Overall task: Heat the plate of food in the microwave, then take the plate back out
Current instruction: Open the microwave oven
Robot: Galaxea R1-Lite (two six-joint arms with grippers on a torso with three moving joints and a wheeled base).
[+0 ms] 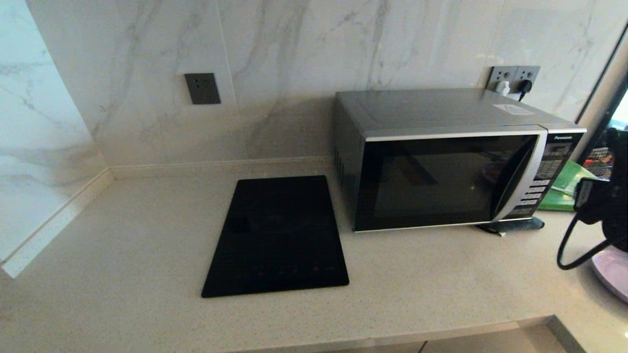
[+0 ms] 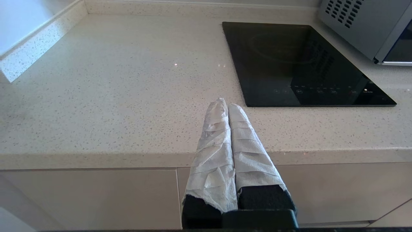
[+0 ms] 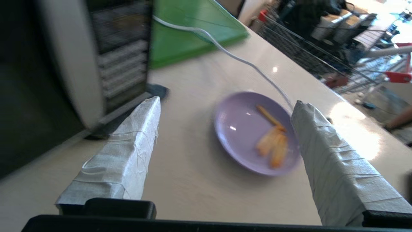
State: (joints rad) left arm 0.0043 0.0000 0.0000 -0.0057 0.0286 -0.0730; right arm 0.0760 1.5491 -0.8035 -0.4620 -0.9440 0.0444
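The silver-grey microwave (image 1: 456, 157) stands at the back right of the counter, its black glass door closed. The lavender plate (image 3: 254, 132) with a few golden fries (image 3: 273, 141) lies on the counter to the microwave's right; only its rim (image 1: 613, 274) shows at the head view's right edge. My right gripper (image 3: 227, 101) hovers above and short of the plate, open and empty, its taped fingers (image 3: 128, 151) spread wide. The right arm (image 1: 608, 196) is at the far right. My left gripper (image 2: 225, 103) is shut on nothing, parked off the counter's front edge.
A flat black glass cooktop (image 1: 279, 235) lies left of the microwave. A green cutting board (image 1: 564, 189) lies behind the plate, right of the microwave. A white cable (image 3: 231, 54) crosses the counter near the plate. Wall sockets (image 1: 512, 78) sit behind the microwave.
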